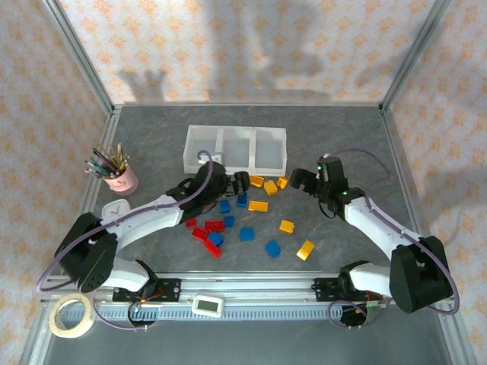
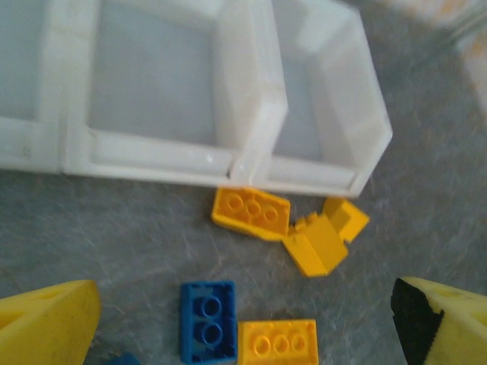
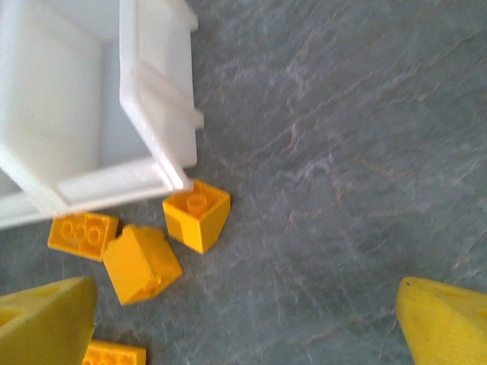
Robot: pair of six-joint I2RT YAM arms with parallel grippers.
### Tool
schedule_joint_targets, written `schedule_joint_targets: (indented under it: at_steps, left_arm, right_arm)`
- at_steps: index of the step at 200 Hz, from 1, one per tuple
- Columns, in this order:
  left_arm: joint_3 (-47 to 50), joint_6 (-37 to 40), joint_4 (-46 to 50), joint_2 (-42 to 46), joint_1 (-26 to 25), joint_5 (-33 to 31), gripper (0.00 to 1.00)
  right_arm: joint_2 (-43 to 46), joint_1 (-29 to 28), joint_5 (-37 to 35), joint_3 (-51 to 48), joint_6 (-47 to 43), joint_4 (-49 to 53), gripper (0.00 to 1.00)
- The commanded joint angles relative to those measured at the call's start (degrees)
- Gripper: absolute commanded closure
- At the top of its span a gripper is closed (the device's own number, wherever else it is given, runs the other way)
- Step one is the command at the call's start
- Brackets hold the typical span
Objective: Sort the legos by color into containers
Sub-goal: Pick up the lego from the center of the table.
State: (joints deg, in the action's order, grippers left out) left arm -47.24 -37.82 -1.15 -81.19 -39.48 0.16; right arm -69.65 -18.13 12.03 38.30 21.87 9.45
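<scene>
The left arm (image 1: 148,215) stretches forward and inward from its base (bottom left in the overhead view), elbow low, with the left gripper (image 1: 240,182) pointed down. The right arm (image 1: 378,222) mirrors it, bent toward the centre, and the right gripper (image 1: 298,179) is tilted down too. On both, the yellow fingers (image 2: 47,325) stand wide apart with nothing between them. The two grippers seem near each other, not touching.
</scene>
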Motion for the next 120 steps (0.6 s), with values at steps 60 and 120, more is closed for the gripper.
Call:
schedule_joint_targets:
  at_steps: [60, 120]
  left_arm:
    - [-15.69, 8.70, 11.21, -18.02, -5.55, -7.89, 0.06]
    - [-23.71, 14.22, 18.15, -27.12, -5.58, -12.32, 0.08]
  right_arm:
    - [-2.78, -1.03, 2.22, 3.08, 0.57, 5.78, 0.00]
    - [-3.60, -1.20, 2.04, 4.15, 0.48, 6.47, 0.00]
